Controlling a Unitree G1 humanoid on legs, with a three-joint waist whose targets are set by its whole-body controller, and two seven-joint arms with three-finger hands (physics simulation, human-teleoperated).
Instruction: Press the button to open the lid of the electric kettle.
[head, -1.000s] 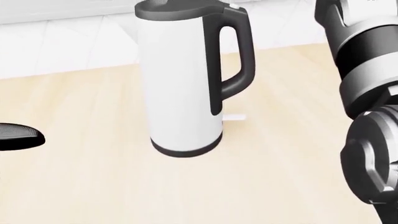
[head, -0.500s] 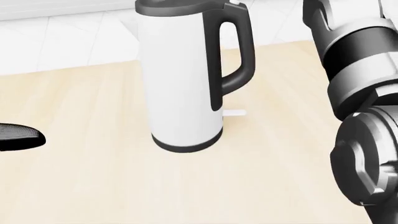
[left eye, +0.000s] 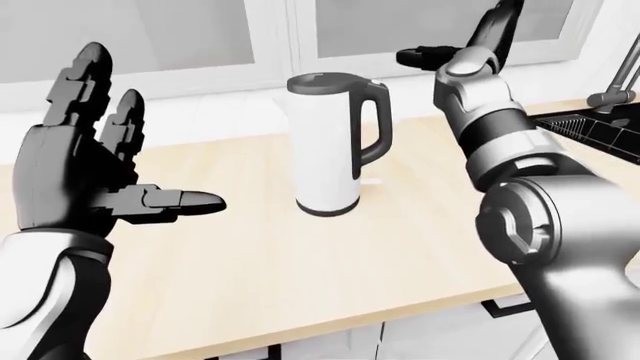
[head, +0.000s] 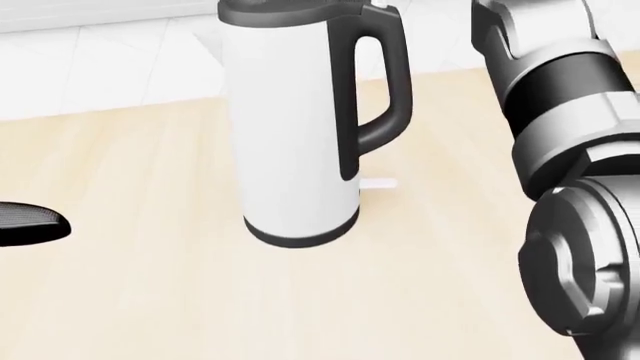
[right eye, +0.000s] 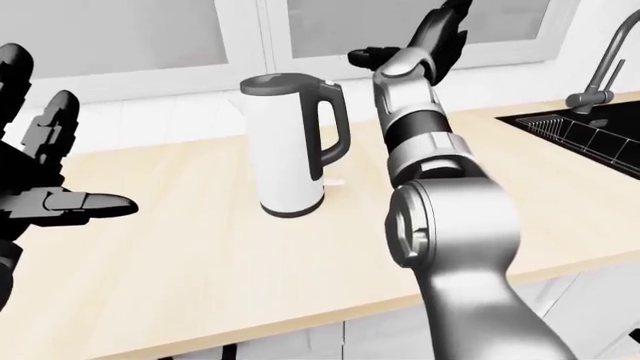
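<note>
1. Pale wood makes up the tabletop (left eye: 250, 247); in the left-eye view its near edge runs along the bottom, with white cabinet fronts below it.
2. I see the electric kettle (left eye: 328, 146) standing upright on the tabletop near the middle of that view, white body, dark base band, dark handle (left eye: 374, 124) turned to the right, lid (left eye: 322, 82) down.
3. Bare wood lies all round the kettle's base; a small white tab (head: 377, 183) sits on the wood just right of it in the head view.
4. My left hand (left eye: 85, 161) is raised at the left of the left-eye view, well apart from the kettle, fingers (left eye: 90, 79) spread wide and holding nothing.
5. My right hand (right eye: 425, 37) is up above and to the right of the kettle, fingers splayed wide, not touching the lid or handle.
6. At the right edge a dark sink (right eye: 590, 131) and faucet (right eye: 600, 64) bound the tabletop.
7. Against the head view one second ago, my right forearm (head: 560, 97) has moved left toward the handle, narrowing the gap; the kettle sits in about the same place in the picture, so the camera has barely moved.
</note>
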